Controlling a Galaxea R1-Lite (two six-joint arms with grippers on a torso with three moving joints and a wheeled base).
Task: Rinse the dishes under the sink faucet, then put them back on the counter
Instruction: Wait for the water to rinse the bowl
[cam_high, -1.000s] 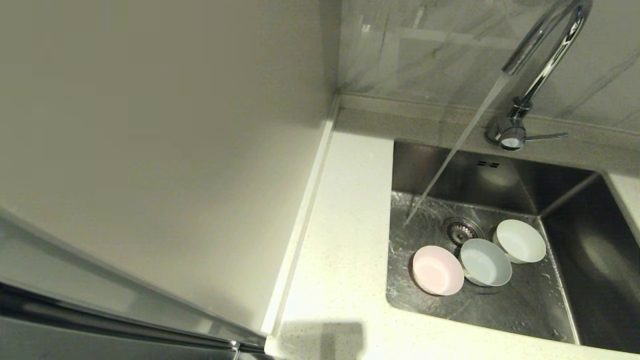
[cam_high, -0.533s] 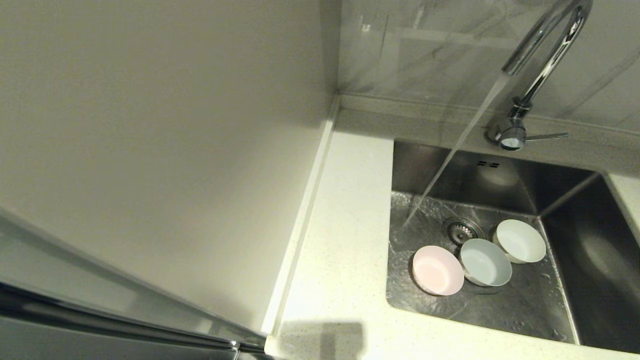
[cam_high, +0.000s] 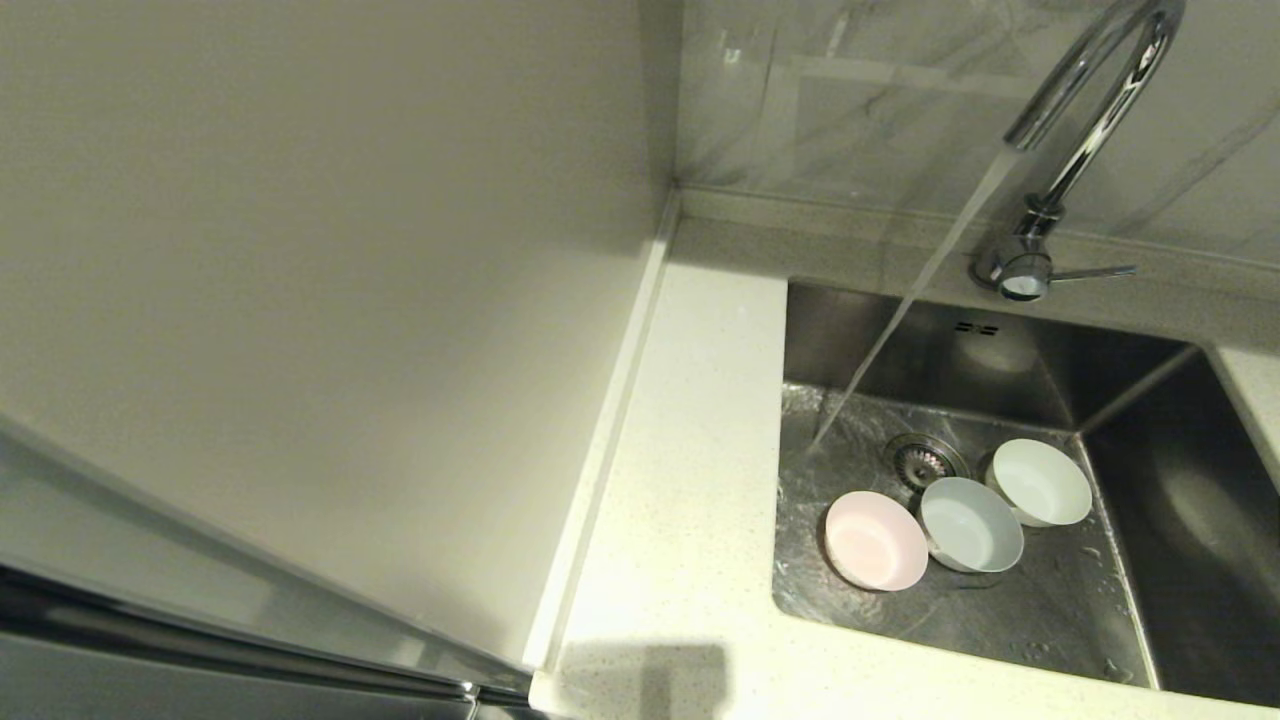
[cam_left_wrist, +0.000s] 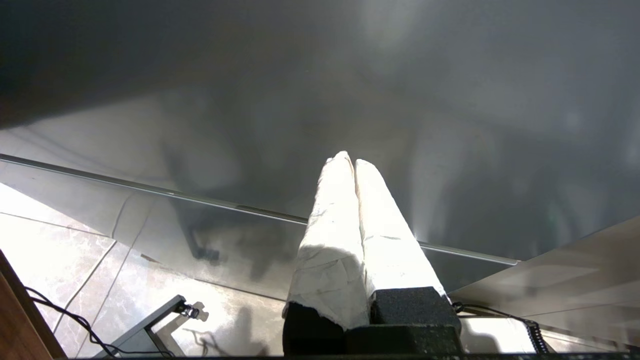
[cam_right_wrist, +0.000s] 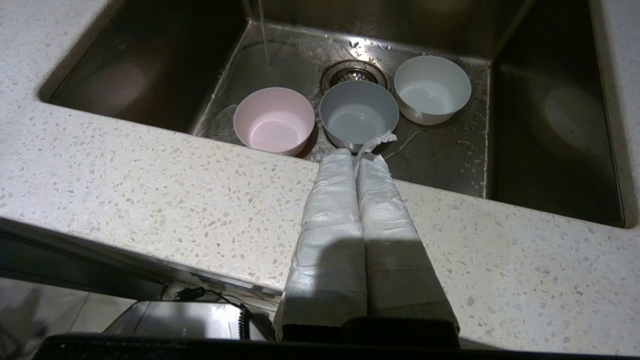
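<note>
pink bowl and its neighbours unmoved in the sink; both grippers' jaws clenched, empty.

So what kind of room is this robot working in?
Most likely a home kitchen: a brushed stainless steel sink set into a white speckled stone-like counter, a tall chrome gooseneck faucet running water, and three small round bowls in the basin, with marble-look wall tiles behind.

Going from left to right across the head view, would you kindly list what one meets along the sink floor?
Pink bowl → blue bowl → white bowl. The drain sits behind the pink and blue bowls, so I leave it out of the order.
</note>
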